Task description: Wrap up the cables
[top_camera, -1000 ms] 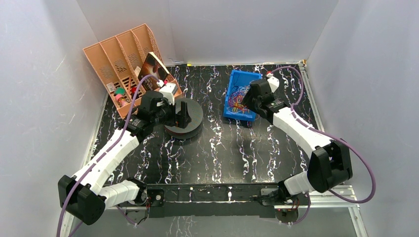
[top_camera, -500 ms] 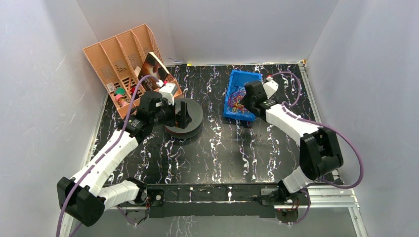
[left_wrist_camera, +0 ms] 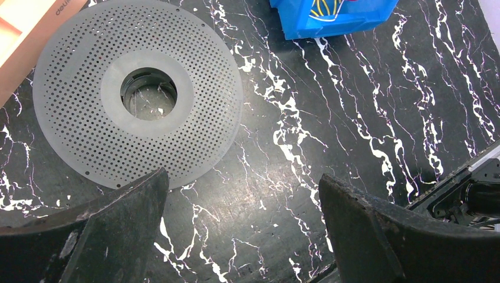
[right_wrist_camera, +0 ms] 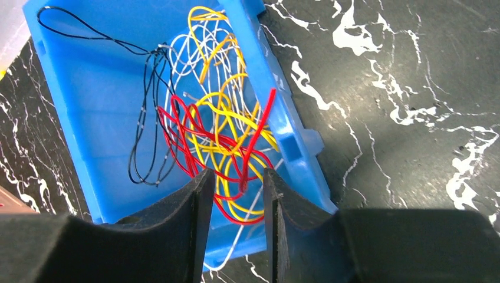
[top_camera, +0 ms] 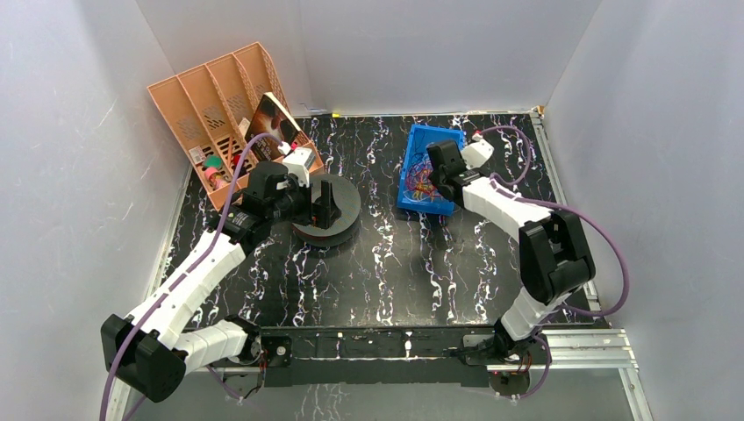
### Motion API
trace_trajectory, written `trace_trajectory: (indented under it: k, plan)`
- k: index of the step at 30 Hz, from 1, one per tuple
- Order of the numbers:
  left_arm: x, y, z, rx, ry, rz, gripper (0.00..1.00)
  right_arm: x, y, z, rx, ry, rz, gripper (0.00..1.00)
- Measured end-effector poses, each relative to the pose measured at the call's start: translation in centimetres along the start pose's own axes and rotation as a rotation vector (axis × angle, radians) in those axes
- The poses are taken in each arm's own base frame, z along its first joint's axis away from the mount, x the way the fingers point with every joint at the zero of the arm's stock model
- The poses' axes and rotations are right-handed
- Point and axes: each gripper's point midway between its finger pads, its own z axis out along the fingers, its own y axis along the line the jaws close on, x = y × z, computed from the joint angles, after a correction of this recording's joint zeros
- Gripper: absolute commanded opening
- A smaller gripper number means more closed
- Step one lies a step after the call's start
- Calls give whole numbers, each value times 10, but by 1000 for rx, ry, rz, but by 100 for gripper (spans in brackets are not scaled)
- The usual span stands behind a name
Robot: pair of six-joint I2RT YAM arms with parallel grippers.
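Hovering over the blue bin [right_wrist_camera: 76, 135], the right gripper [right_wrist_camera: 239, 177] holds its fingers near each other but not together, with a slim gap between them. The red cables [right_wrist_camera: 191, 127] lie tangled in the bin's near corner with yellow wires [right_wrist_camera: 227, 103], directly ahead of and below those fingers. One red strand rises from the gap and slants away toward the bin's right wall, so its long axis runs roughly along the fingers rather than across them. That gap looks far wider than the strand, so I judge nothing is pinched yet. A thin black wire [right_wrist_camera: 141, 118] loops apart to the left. The left gripper [left_wrist_camera: 242, 183] is spread wide above the marbled table, just beside the black perforated spool [left_wrist_camera: 76, 118] and well apart from the bin. The right arm is plainly the nearer one for the pick.
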Motion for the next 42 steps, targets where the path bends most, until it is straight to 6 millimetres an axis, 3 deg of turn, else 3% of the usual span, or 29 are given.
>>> trace_trajectory:
  k: [9,18,22,29,33,37,42]
  plan:
    - [-1,-1,-1,2,-3,1,98,1,12,15,-3,-10,10,0]
    - [-2,-2,-3,6,-12,3,98,-21,33,4,-74,-55,0,0]
    - [-2,-2,-3,6,-12,3,98,-51,48,-25,-152,-112,17,0]
    - [-2,-2,-3,6,-12,3,98,-135,83,-108,-349,-273,87,0]
    - [-2,-2,-3,6,-12,3,98,-173,94,-152,-440,-348,125,0]
    - [-2,-2,-3,6,-12,3,98,-194,102,-181,-508,-383,149,0]
    - [-2,-2,-3,5,-12,3,98,-205,113,-200,-570,-388,148,0]
